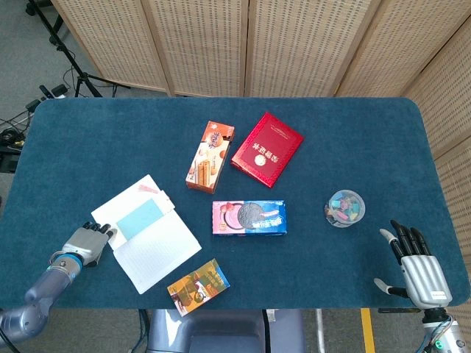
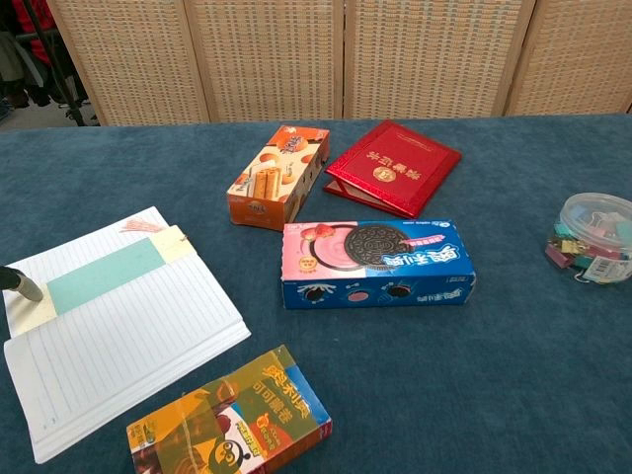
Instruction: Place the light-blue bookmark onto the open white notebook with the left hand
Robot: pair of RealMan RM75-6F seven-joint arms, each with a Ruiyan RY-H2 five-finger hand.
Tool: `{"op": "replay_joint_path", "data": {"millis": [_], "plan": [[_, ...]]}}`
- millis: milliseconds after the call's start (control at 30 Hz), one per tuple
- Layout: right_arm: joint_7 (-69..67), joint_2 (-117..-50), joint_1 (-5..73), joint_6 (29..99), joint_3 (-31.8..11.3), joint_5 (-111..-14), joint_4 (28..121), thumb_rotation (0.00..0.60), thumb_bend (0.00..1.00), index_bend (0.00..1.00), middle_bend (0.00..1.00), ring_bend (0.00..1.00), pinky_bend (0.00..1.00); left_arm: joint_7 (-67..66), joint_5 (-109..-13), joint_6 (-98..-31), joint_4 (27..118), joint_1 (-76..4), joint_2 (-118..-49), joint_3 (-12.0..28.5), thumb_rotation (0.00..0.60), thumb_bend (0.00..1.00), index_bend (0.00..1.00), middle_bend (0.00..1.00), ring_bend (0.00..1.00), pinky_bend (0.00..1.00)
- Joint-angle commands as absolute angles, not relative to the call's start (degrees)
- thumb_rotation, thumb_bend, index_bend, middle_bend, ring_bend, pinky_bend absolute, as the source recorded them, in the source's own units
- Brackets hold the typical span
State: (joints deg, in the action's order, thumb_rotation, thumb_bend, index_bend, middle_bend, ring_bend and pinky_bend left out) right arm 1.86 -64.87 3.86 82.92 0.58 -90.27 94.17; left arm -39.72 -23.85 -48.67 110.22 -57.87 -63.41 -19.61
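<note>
So the light-blue bookmark (image 1: 139, 218) is lying on the open white notebook (image 1: 151, 246). Left hand (image 1: 87, 243) sits at the notebook's left edge, right hand (image 1: 418, 269) is way off to its right, fingers spread.

A staged recording studio: woven folding screens (image 1: 221, 44), tripod legs (image 1: 70, 70) and floor cables (image 1: 11, 129)

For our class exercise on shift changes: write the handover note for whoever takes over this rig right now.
Left hand: holds nothing, at the notebook's left edge, fingers by the page.
Right hand: open, idle at the table's near right corner.
Light-blue bookmark lies flat on the open white notebook.
Done: the placement looks complete.
Left: probably just draw the left hand clear.
</note>
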Motion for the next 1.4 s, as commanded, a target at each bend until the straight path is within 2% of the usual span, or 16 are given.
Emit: {"op": "replay_joint_path", "data": {"millis": [33,533,700,767,833,933,1033,1100,1200,1400], "plan": [[1.98,-64.87,3.88,82.81,0.58,-90.16,94.21,0.6,0.1,0.1,0.0,0.0,0.0,-39.72,-23.86,-48.43,110.21,-57.86,-63.31,-19.78,0.6,0.84,0.0,0.0,0.0,0.0],[2.14,-64.93,3.85,82.9,0.58,-90.24,94.22,0.6,0.1,0.1,0.0,0.0,0.0,-37.3,-26.47,-49.21,112.08,-57.06,-60.61,-18.95,0.6,0.83,0.0,0.0,0.0,0.0],[2.18,-64.98,3.86,82.84,0.56,-90.17,94.11,0.6,0.1,0.1,0.0,0.0,0.0,-29.59,-34.3,-51.82,115.94,-54.12,-54.72,-14.85,0.6,0.75,0.0,0.0,0.0,0.0],[2.21,-65.04,3.91,82.75,0.53,-90.11,94.06,0.6,0.1,0.1,0.0,0.0,0.0,-25.72,-38.43,-54.85,117.31,-51.99,-52.67,-12.77,0.6,0.68,0.0,0.0,0.0,0.0],[2.26,-65.09,3.98,82.65,0.47,-90.03,93.98,0.6,0.1,0.1,0.0,0.0,0.0,-20.59,-46.31,-61.79,118.38,-47.51,-51.24,-10.51,0.6,0.62,0.0,0.0,0.0,0.0],[2.24,-65.12,4.03,82.57,0.31,-89.76,93.85,0.6,0.1,0.1,0.0,0.0,0.0,-15.03,-57.3,-71.61,117.12,-40.76,-52.68,-9.05,0.6,0.59,0.0,0.0,0.0,0.0],[2.08,-65.09,3.97,82.77,0.07,-89.42,93.76,0.6,0.1,0.1,0.0,0.0,0.0,-11.35,-66.08,-78.19,113.44,-35.04,-56.07,-9.34,0.6,0.57,0.0,0.0,0.0,0.0],[2.23,-65.23,3.86,83.03,-0.29,-88.87,93.56,0.6,0.1,0.1,0.0,0.0,0.0,-10.74,-71.75,-82.48,108.17,-30.22,-60.8,-11.2,0.6,0.57,0.0,0.0,0.0,0.0],[2.93,-65.43,3.79,82.99,-0.54,-88.19,93.47,0.6,0.1,0.1,0.0,0.0,0.0,-11.45,-75.09,-85.61,102.67,-26.41,-65.31,-11.4,0.6,0.57,0.0,0.0,0.0,0.0],[4.25,-65.69,3.44,84.06,-1.06,-87.83,93.63,0.6,0.1,0.1,0.0,0.0,0.0,-13.21,-78.05,-88.47,95.95,-22.1,-69.57,-10.61,0.6,0.57,0.0,0.0,0.0,0.0]]}}
